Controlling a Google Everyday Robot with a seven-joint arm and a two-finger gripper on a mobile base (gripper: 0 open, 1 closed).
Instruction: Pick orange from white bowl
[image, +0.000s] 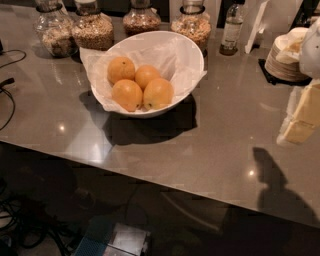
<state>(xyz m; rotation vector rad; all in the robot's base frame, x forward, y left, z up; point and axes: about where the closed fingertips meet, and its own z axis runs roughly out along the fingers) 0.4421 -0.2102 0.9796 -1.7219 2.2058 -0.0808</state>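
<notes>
The white bowl (187, 55), lined with crinkled white paper, stands on the grey counter at the upper middle. It holds several oranges. The orange (159, 93) with a small dark stem spot lies at the front right of the pile. Three look-alikes lie at the front left (127, 94), back left (121, 69) and back middle (147, 75). My gripper (301, 119), cream-coloured below a white arm, hangs at the right edge of the view. It is well to the right of the bowl, well above the counter, and holds nothing that I can see.
Several glass jars of grains (93, 31) and a bottle (231, 31) line the back edge behind the bowl. A stack of small white dishes (284, 60) stands at the back right. The counter's front edge (150, 175) runs diagonally, with cables on the floor below.
</notes>
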